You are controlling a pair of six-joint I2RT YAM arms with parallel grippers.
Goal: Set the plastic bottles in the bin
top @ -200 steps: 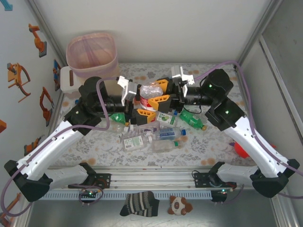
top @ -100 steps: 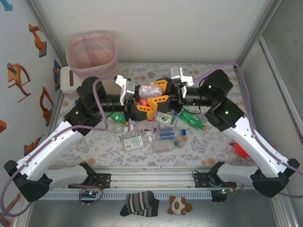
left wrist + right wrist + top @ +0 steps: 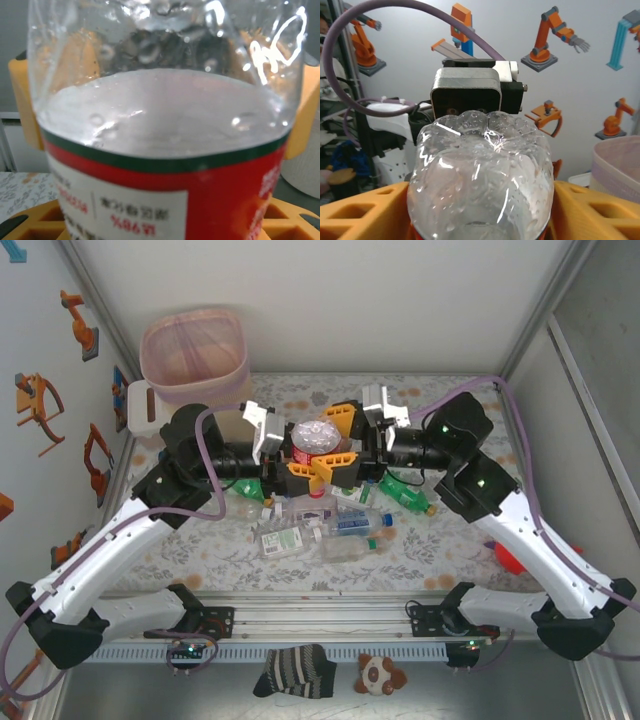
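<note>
- The red-labelled bottle (image 3: 316,436) was off the desk (image 3: 200,540), held upside down at the centre of the top view, where the two arms met.
- The left claw (image 3: 299,452) was closed on it. In the left wrist view its orange fingers (image 3: 20,100) pressed against both sides of the bottle at the red label.
- The right claw (image 3: 342,440) stood parted. In the right wrist view its orange fingers (image 3: 365,210) flanked the bottle's dimpled base without clearly pinching it, so the weight seemed to rest with the left claw.
- The bin (image 3: 150,365) stood at the upper left of the top view, well apart from the raised bottle. Its pink-lined inside looked bare, as far as that view showed.
- A cluster of crushed bottles (image 3: 300,535) lay on the desk just below the claws, around the middle of the frame. A green bottle (image 3: 405,490) lay to its right.
- Judged from this, the task was at an early stage. One bottle was in transit but not yet over the bin, and nearly all the rest had yet to be picked up.
- What remained was to carry this bottle up and left to the bin, drop it in, then clear the cluster one bottle at a time.
</note>
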